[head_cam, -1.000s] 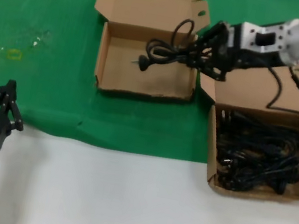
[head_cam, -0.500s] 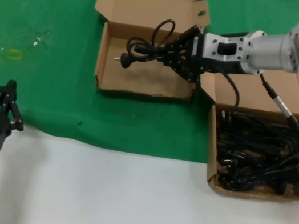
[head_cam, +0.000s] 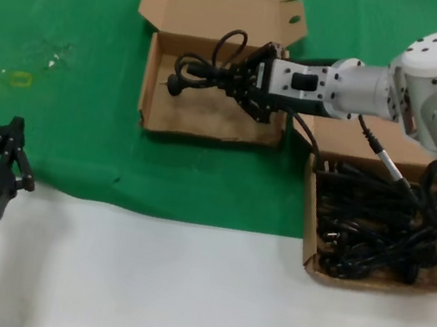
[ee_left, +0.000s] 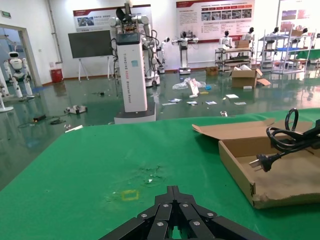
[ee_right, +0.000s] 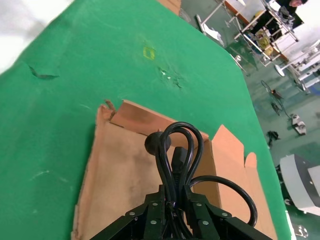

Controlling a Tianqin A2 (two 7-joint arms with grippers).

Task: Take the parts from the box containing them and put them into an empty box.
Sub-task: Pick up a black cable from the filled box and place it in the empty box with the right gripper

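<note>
**Q:** While you look down from the head camera, where is your right gripper?

**A:** Your right gripper [head_cam: 248, 84] reaches over the empty box [head_cam: 209, 122] on the green mat [head_cam: 76, 11], its fingers clamped on a coiled black power cord [head_cam: 210, 65]. The cord's plug [head_cam: 174, 84] points toward your left, above the box floor. One loop rises above the fingers.

**Q:** And the other cords?

**A:** You see them piled in the full box [head_cam: 376, 280] to your right, a black tangle [head_cam: 377, 225] filling it. That box straddles the mat's edge and the white table [head_cam: 179, 292].

**Q:** Your left arm?

**A:** Your left gripper [head_cam: 2, 151] sits low at the near left, over the mat's front edge, well apart from both boxes.

**Q:** What does the left wrist camera give you?

**A:** You get the left gripper's fingertips [ee_left: 172, 192] meeting in a closed point, holding nothing. Across the mat [ee_left: 100, 165] stands the empty box [ee_left: 250, 175], with the cord [ee_left: 285, 140] hanging above its floor, plug [ee_left: 264, 161] down and clear of the cardboard.

**Q:** And the right wrist camera?

**A:** You look along the right gripper [ee_right: 172, 202], pinched on the cord [ee_right: 177, 150] where its loops bunch together. The loops fan out over the open box [ee_right: 125, 165], flaps spread, green mat [ee_right: 60, 65] beyond.
</note>
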